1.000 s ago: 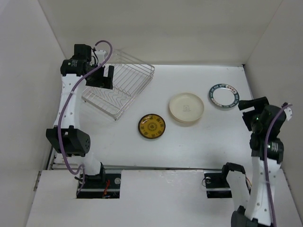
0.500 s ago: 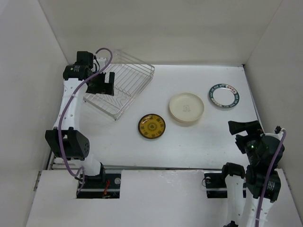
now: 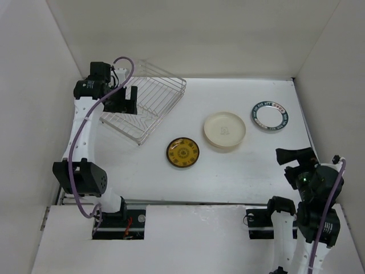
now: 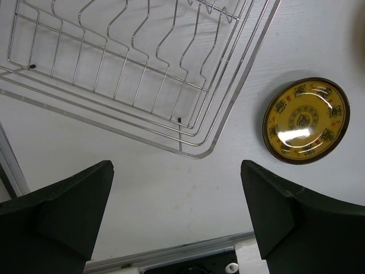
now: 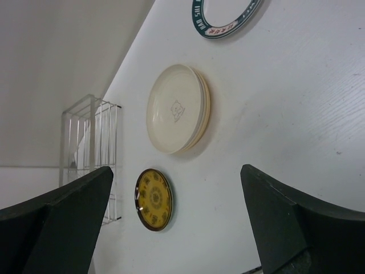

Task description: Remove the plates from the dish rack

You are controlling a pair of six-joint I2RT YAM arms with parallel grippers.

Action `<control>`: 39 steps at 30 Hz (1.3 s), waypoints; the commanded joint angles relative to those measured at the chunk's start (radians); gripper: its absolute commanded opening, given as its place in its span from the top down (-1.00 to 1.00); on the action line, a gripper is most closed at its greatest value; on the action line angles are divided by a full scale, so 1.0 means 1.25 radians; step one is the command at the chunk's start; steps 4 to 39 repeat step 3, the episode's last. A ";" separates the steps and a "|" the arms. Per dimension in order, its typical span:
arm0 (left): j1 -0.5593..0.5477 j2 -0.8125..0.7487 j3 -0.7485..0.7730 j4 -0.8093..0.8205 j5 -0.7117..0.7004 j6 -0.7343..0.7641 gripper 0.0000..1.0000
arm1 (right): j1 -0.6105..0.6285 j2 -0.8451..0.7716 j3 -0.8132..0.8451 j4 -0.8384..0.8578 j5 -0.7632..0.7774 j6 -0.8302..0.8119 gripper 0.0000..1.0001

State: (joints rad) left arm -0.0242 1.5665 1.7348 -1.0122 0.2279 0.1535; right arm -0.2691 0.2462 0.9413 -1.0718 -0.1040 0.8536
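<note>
Left gripper [image 3: 124, 100] hangs over the left part of the rectangular silvery wire dish rack [image 3: 146, 107], at the far left of the white table [image 3: 239, 177]. In the left wrist view its dark fingers [image 4: 68, 211] stand wide apart with nothing between them. Below them lie the near corner of the rack [image 4: 142, 74] and bare table.

Right gripper [image 3: 293, 159] is held high at the near right, well apart from every plate. Its jaws are spread wide and hold nothing; in the right wrist view table and the small dark plate show between the fingers [image 5: 285, 222].

Plates — all lie flat on the table, outside the rack:
- small round dark plate with gold centre [image 3: 183, 152], near the rack's near corner but not touching it; also seen from the left wrist [image 4: 305, 120] and right wrist [image 5: 153, 199].
- round cream plate [image 3: 225, 130], mid-table, right of the dark one. From the right wrist [image 5: 175, 108] a yellower rim shows under its edge — it looks like a second plate stacked beneath, though I cannot be sure.
- round white plate with teal-grey patterned rim [image 3: 270, 115], far right, near the side wall; partly cut off at the top of the right wrist view [image 5: 219, 25].
</note>
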 commanded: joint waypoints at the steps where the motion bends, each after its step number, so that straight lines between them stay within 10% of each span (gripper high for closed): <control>1: 0.002 -0.032 -0.005 0.011 0.007 -0.009 -0.84 | -0.006 -0.004 0.026 -0.032 0.020 0.031 -1.00; 39: 0.002 -0.032 -0.005 0.011 0.007 -0.009 -0.84 | -0.006 -0.004 0.035 -0.049 0.030 0.031 -1.00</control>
